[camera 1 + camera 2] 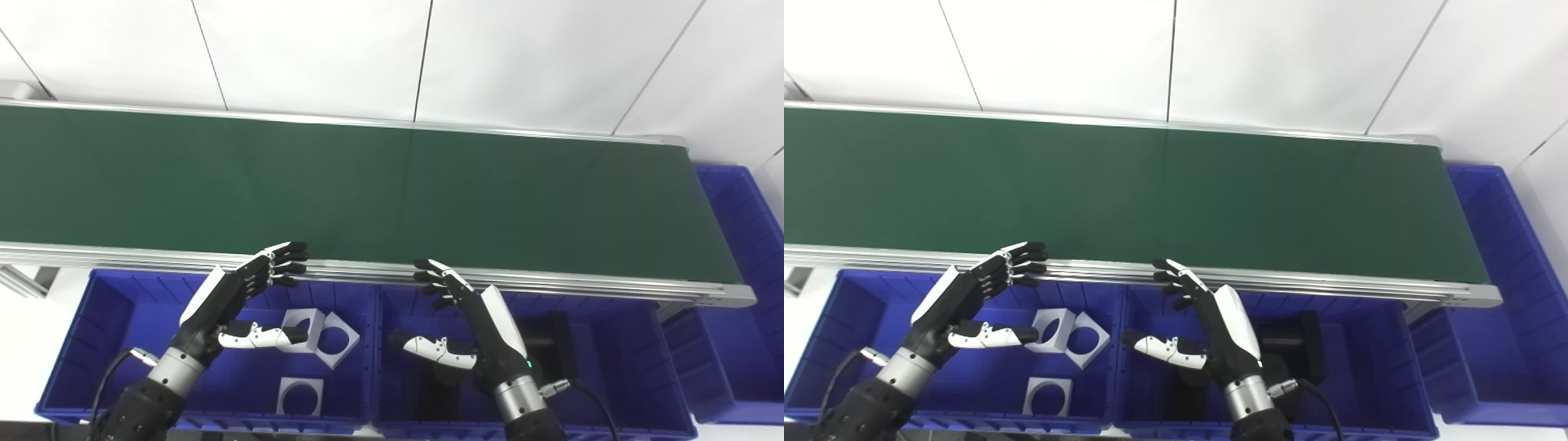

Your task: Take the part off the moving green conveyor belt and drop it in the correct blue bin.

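fingers spread on both left hand (236, 300) and right hand (471, 318), holding nothing, poised over blue bins (110, 343) because conveyor belt (367, 184) showed no part yet.

I find no legible text, label, brand, number or sign on any surface in either view. I checked the dark green conveyor belt with its aluminium side rails (367, 190), the deep blue plastic bins along the near edge (110, 318), and the white square parts with round holes (335, 338); all are unmarked. A small green light shows on the right hand's wrist, but it bears no characters.
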Robot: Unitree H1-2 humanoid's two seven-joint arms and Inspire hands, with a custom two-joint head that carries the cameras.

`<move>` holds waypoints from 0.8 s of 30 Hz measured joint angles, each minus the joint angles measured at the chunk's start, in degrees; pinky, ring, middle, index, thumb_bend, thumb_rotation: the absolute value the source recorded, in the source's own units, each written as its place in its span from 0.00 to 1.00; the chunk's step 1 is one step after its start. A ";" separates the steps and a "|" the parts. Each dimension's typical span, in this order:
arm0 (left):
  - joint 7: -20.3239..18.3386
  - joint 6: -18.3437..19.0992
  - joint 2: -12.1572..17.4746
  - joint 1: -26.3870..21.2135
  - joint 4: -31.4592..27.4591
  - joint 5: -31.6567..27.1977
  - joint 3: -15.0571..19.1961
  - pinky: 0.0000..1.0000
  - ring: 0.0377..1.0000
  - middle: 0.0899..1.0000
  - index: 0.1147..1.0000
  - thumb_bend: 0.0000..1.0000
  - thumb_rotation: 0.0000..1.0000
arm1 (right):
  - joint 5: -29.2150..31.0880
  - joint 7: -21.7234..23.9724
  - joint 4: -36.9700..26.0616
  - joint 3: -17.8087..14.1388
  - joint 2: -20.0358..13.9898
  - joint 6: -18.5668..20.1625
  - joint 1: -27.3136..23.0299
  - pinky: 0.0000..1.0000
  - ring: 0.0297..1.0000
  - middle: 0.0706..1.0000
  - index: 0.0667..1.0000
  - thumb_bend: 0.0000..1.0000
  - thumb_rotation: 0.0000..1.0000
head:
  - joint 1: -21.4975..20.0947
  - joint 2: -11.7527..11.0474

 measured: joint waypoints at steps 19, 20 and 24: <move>-1.13 -3.24 0.91 -0.09 2.16 0.10 1.14 0.73 0.78 0.82 0.82 0.81 0.30 | -1.16 -0.76 1.50 0.66 1.29 0.04 0.07 0.63 0.72 0.79 0.85 0.73 0.49 | 2.89 -0.79; -1.13 -3.21 0.74 -0.04 1.78 0.16 1.02 0.73 0.78 0.82 0.82 0.81 0.30 | -1.14 -0.71 1.41 0.61 0.96 0.04 0.07 0.63 0.72 0.79 0.85 0.74 0.50 | 2.89 -0.79; -1.09 -3.14 -0.24 0.10 1.53 1.44 0.27 0.71 0.78 0.82 0.83 0.79 0.26 | -0.21 -0.01 0.90 0.16 -0.41 0.04 0.45 0.66 0.76 0.81 0.86 0.73 0.45 | 5.52 -1.14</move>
